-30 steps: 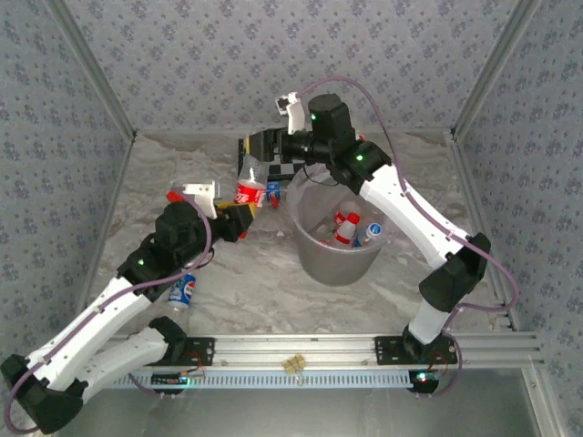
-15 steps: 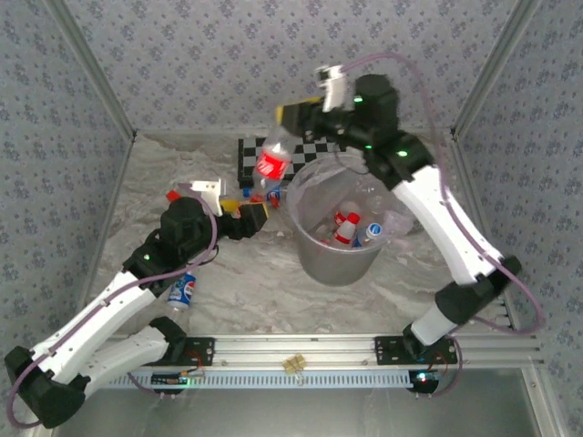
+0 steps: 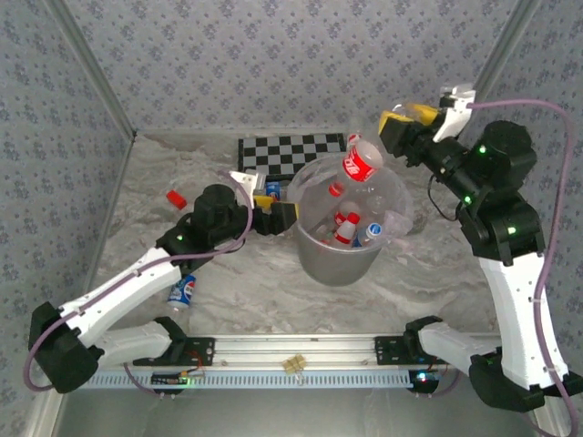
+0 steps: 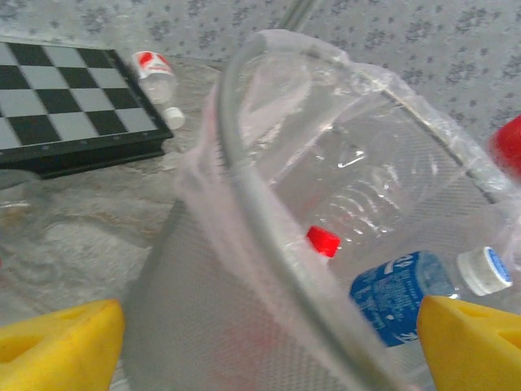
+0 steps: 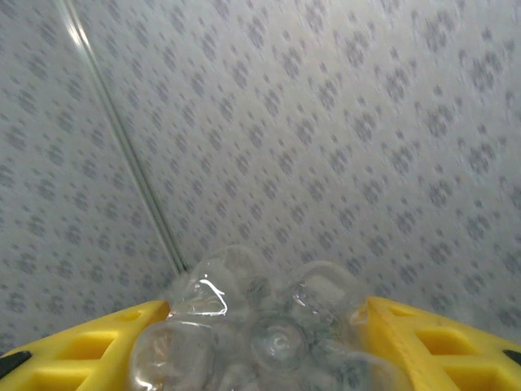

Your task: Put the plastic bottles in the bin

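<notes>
My right gripper (image 3: 393,144) is shut on a clear plastic bottle (image 3: 361,164) with a red label, held tilted above the far rim of the grey bin (image 3: 333,264). In the right wrist view the bottle's clear base (image 5: 244,285) sits between the yellow fingers (image 5: 89,342). My left gripper (image 3: 278,208) is open and empty, close against the bin's left side. Its yellow fingertips (image 4: 57,342) stand wide apart on either side of the bag-lined wall (image 4: 203,326). Inside the bin lie a red-capped bottle (image 4: 324,241) and a blue-labelled bottle (image 4: 403,297).
A blue-labelled bottle (image 3: 185,289) lies on the table beside my left forearm. A red-labelled bottle (image 4: 151,68) lies by the corner of the checkerboard (image 3: 291,150). A small red piece (image 3: 175,197) sits at the left. Patterned walls close in three sides.
My left gripper opened and let go of the red-labelled bottle, then moved right to the bin's side. My right arm carried that bottle up and right, from left of the bin to above it.
</notes>
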Robot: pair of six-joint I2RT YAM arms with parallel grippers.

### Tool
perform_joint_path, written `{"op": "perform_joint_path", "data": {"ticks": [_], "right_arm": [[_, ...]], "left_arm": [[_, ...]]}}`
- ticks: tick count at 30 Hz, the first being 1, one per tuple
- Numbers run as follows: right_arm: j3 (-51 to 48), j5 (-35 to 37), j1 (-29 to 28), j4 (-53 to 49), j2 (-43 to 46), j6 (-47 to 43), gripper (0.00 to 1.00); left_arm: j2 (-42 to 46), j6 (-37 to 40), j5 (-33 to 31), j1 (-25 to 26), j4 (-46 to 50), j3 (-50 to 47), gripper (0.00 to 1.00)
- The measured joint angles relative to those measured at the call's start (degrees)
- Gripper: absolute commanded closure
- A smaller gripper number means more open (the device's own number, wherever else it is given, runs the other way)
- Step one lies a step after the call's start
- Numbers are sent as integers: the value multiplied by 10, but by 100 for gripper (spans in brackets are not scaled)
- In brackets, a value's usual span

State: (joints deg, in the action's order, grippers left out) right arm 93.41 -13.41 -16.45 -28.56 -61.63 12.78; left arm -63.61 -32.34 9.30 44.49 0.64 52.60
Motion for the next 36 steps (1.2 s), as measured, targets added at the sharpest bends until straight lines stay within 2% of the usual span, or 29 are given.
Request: {"op": "perform_joint_path", "data": {"ticks": [10,16,19,23,29,30,34,36], "right_arm": [[-150,1,-20,-72,5,-2,78],[-227,-2,-49,-62,37,1,82],[-279,-3,-63,-18,49,1,81],[-333,-3,-79,21,50,3,66],[-341,-7,-83,14,50,-3,21],[-332,-9,-83,-2,50,-8,16],[-259,-12,-73,-60,50,-32,13],[-212,-14,-61,-75,50,-43,16]], "left_arm": [[-65,21,5,18,-4,35,14],[-74,18,6,24,-16,39,20],[-74,18,5,25,-18,39,22],[-74,17,4,26,-18,39,23],[-74,16,3,26,-18,39,25],[-74,16,3,26,-18,39,25],[-74,16,3,26,-19,39,25],[-74,16,3,26,-19,39,25]]}}
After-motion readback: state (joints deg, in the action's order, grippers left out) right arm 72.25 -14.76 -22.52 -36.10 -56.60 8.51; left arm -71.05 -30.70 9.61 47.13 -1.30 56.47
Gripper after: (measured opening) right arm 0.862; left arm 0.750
